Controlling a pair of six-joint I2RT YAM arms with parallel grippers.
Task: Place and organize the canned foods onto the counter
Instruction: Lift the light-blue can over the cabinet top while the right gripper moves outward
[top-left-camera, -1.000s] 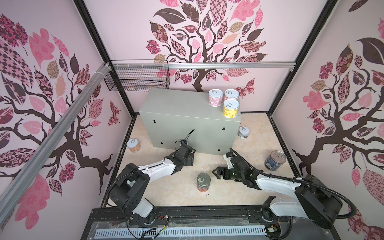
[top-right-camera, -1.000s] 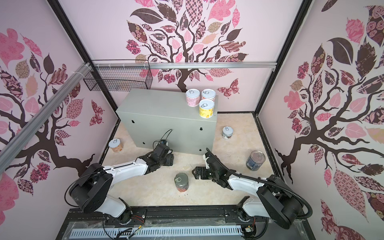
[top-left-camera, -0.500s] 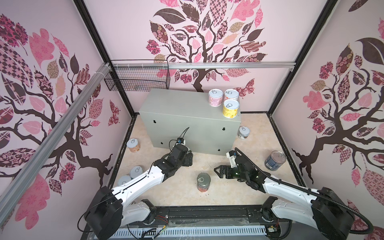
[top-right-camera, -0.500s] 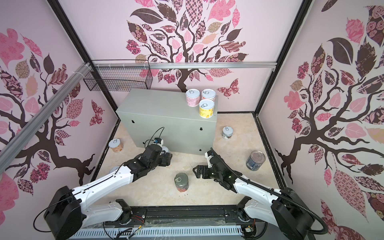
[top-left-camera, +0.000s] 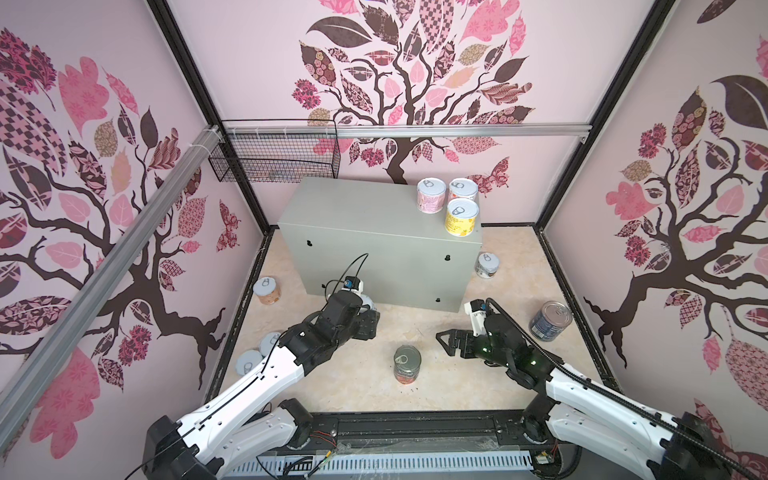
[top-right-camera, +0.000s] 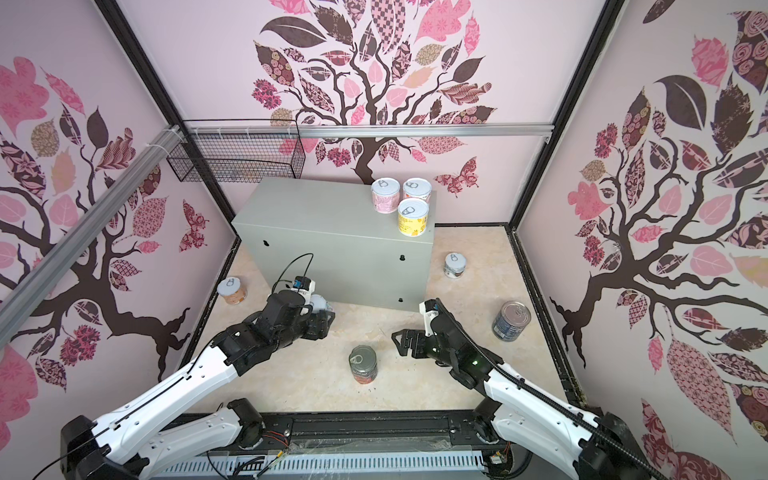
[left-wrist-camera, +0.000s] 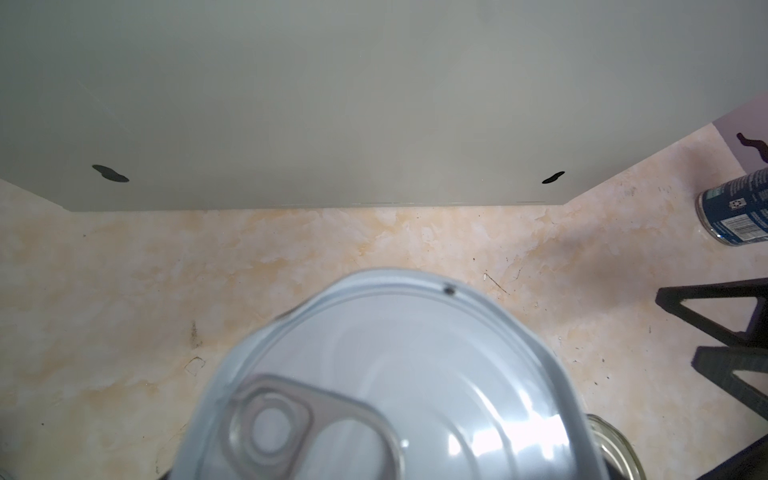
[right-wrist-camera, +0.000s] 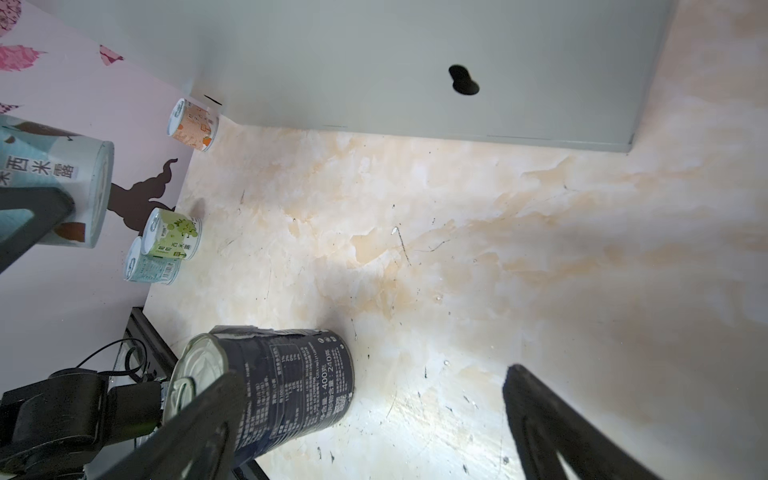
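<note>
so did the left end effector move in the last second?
Yes. The left end effector, shut on a can, has risen slightly up the counter's front face, judged against its lower-left knob.

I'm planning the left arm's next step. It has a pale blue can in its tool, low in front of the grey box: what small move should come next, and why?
Probably lift straight up first. The left tool holds the pale blue can low, facing the front of the grey box, whose top is well above it. Three cans sit at the top's right end, so the bare stretch beside the pink can looks like the place to set it.
</note>
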